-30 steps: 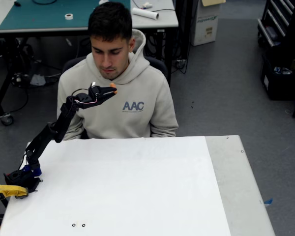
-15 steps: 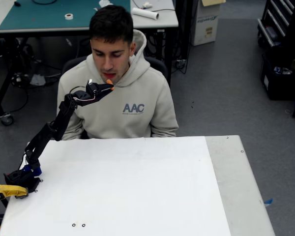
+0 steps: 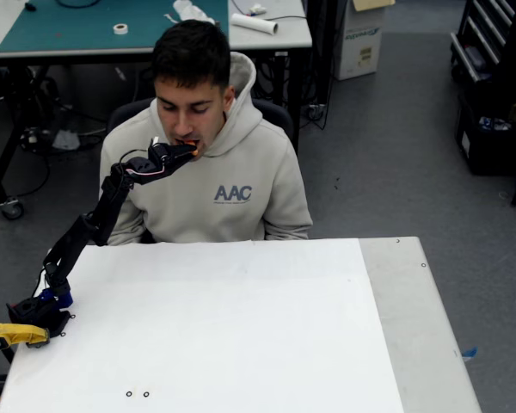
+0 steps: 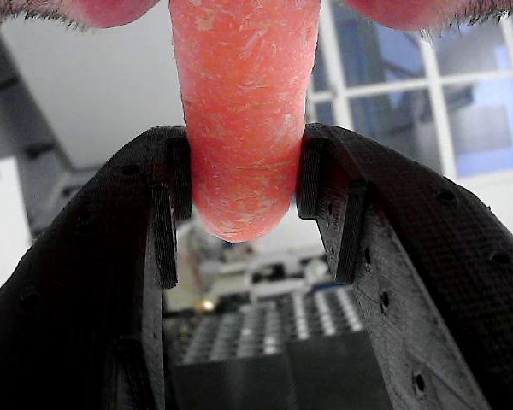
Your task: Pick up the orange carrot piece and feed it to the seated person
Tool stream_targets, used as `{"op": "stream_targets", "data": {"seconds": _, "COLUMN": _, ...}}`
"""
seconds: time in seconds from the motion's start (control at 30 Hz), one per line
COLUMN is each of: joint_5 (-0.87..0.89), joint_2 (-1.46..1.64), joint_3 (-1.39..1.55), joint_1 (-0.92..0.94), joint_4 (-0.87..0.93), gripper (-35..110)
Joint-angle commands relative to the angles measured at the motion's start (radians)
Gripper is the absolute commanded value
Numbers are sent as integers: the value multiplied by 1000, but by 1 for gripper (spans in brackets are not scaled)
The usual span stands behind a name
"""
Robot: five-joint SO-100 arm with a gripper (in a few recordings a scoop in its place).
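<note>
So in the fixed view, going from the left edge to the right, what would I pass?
Yellow tool → black arm → gripper holding the carrot piece at the seated person's mouth → cardboard box → dark shelving.

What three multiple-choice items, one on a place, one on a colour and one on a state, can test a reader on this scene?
1. Where is the carrot piece's far end?
A. on the white table
B. at the seated person's mouth
C. on the floor

2. What colour is the hoodie?
A. beige
B. red
C. blue

3. How is the gripper?
A. open
B. shut on nothing
C. shut on the carrot piece

Key: 1 B, the carrot piece meets the seated person's lips; 2 A, the hoodie is light beige; 3 C, the gripper clamps it from both sides.
</note>
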Motion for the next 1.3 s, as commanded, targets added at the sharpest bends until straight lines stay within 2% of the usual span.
{"op": "stream_targets", "data": {"seconds": 0.0, "joint_5": -14, "joint_2": 144, "joint_3": -86, "joint_1": 0, "joint_4": 0, "gripper": -2}}
{"op": "stream_targets", "data": {"seconds": 0.63, "joint_5": -28, "joint_2": 147, "joint_3": -84, "joint_1": 12, "joint_4": 2, "gripper": -1}}
{"op": "stream_targets", "data": {"seconds": 0.73, "joint_5": -29, "joint_2": 147, "joint_3": -84, "joint_1": 12, "joint_4": 2, "gripper": 4}}
{"op": "stream_targets", "data": {"seconds": 1.03, "joint_5": -28, "joint_2": 147, "joint_3": -86, "joint_1": 12, "joint_4": 2, "gripper": 34}}
{"op": "stream_targets", "data": {"seconds": 1.27, "joint_5": -28, "joint_2": 147, "joint_3": -86, "joint_1": 34, "joint_4": 0, "gripper": 35}}
